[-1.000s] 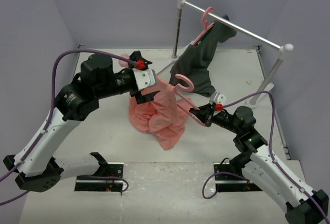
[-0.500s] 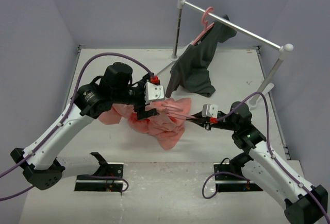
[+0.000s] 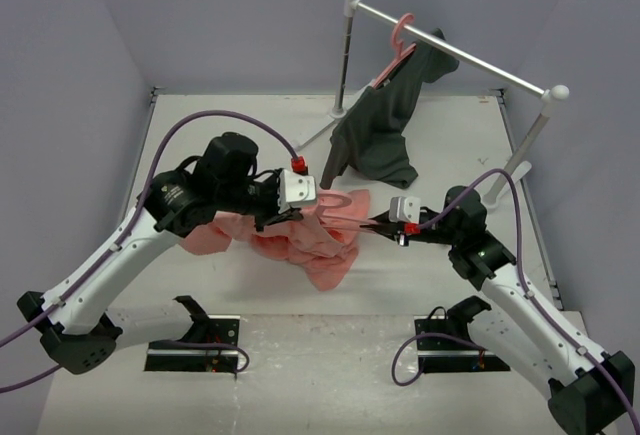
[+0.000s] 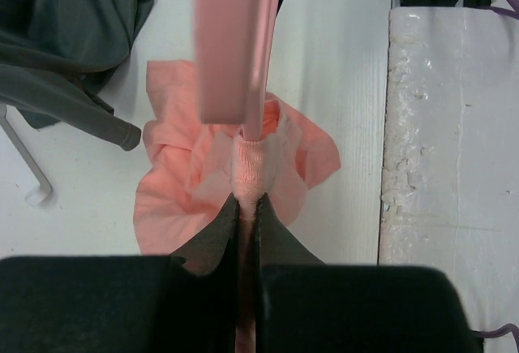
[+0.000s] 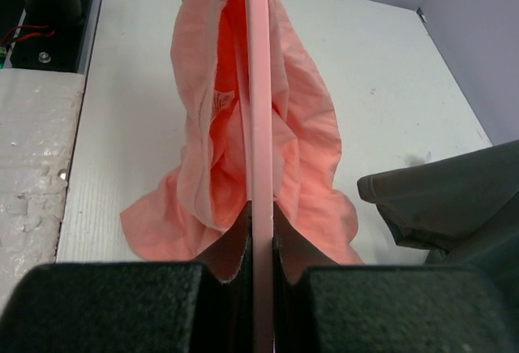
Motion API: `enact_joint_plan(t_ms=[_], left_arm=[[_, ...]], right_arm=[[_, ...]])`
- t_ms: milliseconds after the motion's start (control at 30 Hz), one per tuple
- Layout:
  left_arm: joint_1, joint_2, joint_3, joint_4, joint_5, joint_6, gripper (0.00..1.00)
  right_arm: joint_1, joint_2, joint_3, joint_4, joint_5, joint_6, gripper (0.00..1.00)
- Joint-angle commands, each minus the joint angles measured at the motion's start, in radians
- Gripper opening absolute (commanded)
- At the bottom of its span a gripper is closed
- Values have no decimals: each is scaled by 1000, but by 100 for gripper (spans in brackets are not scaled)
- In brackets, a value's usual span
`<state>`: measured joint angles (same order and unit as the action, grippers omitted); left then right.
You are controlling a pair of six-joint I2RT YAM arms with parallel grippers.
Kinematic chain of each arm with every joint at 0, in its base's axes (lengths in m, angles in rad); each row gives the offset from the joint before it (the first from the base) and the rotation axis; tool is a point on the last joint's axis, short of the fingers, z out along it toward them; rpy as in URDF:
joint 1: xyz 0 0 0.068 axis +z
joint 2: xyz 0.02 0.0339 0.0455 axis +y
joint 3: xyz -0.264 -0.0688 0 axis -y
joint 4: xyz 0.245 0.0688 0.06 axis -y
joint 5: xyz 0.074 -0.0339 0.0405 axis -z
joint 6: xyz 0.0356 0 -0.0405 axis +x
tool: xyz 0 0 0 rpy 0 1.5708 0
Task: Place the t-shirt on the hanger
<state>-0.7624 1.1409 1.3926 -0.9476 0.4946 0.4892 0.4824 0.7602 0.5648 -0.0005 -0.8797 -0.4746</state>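
The left arm has dropped closer to the table (image 3: 200,135) since a second ago. The hanger (image 5: 259,85), then held up with its hook high, now lies nearly level, and the t-shirt (image 3: 310,245) has been drawn out toward the left. The left gripper (image 4: 247,217) is closed on a ribbed band of the shirt, probably the collar, which sits bunched at the hanger's end. The right gripper (image 5: 259,221) pinches the hanger's thin bar edge-on, with pink cloth draped on either side. Most of the shirt lies crumpled on the table between the arms, near the dark grey garment (image 3: 375,145) hanging from the rail (image 3: 450,50). This looks like the threading step, with one hanger end going into the neck opening. Next, the right should let go of the hanger while the left keeps its hold.
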Motion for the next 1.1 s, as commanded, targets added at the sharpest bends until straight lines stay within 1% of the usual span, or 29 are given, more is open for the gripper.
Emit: enact_joint_plan(t_ms=[0, 100, 167, 200, 233, 300, 333, 367, 433, 467, 533, 567, 667, 700, 767, 800, 900, 1067], left_arm=[[6, -3, -18, 30, -62, -13, 0], [8, -11, -18, 57, -48, 17, 0], [8, -33, -31, 99, -82, 9, 0], [8, -46, -48, 138, -128, -12, 0], [8, -59, -66, 186, -182, -34, 0], [8, -101, -101, 259, -288, -131, 0], [8, -113, -110, 280, -332, -160, 0], [8, -122, -118, 301, -400, -179, 0], [8, -127, -112, 290, -431, -196, 0], [8, -128, -110, 276, -432, -202, 0], [8, -137, -115, 274, -457, -236, 0], [8, -146, -127, 274, -467, -247, 0], [8, -159, -157, 276, -460, -298, 0], [8, -163, -169, 277, -455, -306, 0], [8, -169, -190, 278, -434, -320, 0], [8, -170, -198, 278, -423, -322, 0], [8, -183, -234, 285, -427, -329, 0], [8, -212, -256, 318, -434, -359, 0]], right_arm=[[12, -9, 70, 104, -127, -3, 0], [12, -15, 62, 127, -147, 20, 0], [12, -20, 48, 161, -134, 37, 0], [12, -23, 29, 192, -89, 74, 18], [12, -27, 7, 227, -27, 125, 46], [12, -35, -27, 333, 125, 305, 94], [12, -37, -31, 350, 216, 387, 99], [12, -40, 0, 328, 412, 455, 99], [10, -38, 85, 118, 716, 658, 99], [7, -34, 125, 49, 833, 796, 99], [4, -42, 151, 5, 921, 916, 99], [4, -49, 113, 6, 891, 1024, 99], [3, -35, 4, 125, 798, 1354, 99], [4, -18, -36, 178, 765, 1431, 99], [29, 36, -91, 275, 705, 1525, 99], [34, 67, -101, 289, 696, 1553, 98], [117, 238, -75, 388, 656, 1586, 90], [210, 409, -86, 508, 651, 1614, 74]])
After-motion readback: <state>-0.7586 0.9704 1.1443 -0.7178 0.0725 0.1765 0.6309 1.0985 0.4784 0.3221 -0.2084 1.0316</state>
